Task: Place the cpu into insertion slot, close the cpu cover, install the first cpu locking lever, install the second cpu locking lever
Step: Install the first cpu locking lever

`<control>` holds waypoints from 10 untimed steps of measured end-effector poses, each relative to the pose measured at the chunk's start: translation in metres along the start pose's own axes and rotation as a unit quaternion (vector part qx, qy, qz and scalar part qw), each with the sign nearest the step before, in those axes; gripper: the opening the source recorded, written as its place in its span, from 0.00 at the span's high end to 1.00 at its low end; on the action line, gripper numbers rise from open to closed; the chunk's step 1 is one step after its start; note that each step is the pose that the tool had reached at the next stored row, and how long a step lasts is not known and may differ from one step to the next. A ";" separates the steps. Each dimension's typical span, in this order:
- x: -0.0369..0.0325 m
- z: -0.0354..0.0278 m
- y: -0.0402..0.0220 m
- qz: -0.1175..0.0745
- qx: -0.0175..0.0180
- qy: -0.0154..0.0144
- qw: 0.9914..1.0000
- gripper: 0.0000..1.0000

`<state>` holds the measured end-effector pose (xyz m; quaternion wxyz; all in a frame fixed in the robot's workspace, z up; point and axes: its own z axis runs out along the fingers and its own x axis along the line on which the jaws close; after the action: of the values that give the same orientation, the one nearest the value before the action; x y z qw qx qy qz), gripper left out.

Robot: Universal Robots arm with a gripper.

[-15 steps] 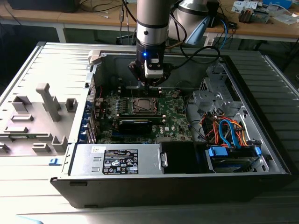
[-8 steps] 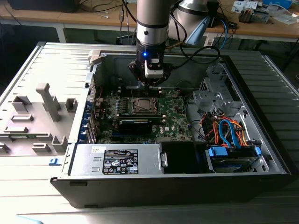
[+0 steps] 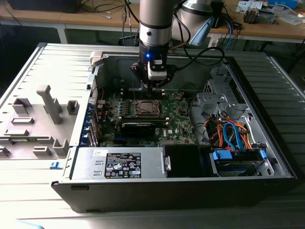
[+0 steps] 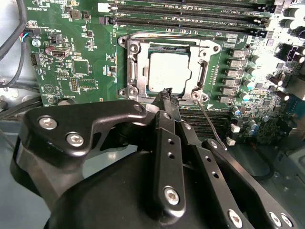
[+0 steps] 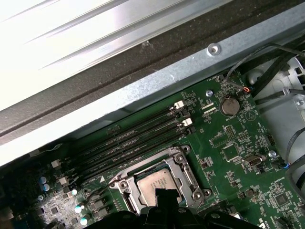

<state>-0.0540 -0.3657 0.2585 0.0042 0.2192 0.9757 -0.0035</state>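
In the second wrist view my claw [image 4: 169, 97] is pressed together, its tips at the rim of the insertion slot [image 4: 131, 90]; the cpu [image 4: 167, 71] sits in it just beyond them, the cpu cover [image 4: 204, 71] lying flat around it, a thin lever rod [image 4: 212, 124] beside me. The exterior view adds my arm [image 3: 155, 24], upright over the green board [image 3: 178, 119].

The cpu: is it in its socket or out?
In. The cpu lies flat on the board, framed by the window of the cpu cover.
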 end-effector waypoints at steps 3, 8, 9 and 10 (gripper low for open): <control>0.0000 0.0000 0.0000 -0.001 0.000 0.000 1.000 0.89; 0.0000 0.0000 0.0000 -0.002 0.000 0.000 1.000 0.89; 0.0000 0.0000 0.0000 -0.002 0.000 0.000 1.000 0.89; 0.0000 0.0000 0.0000 -0.002 0.000 0.000 1.000 0.89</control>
<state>-0.0540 -0.3657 0.2585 0.0042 0.2168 0.9762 -0.0034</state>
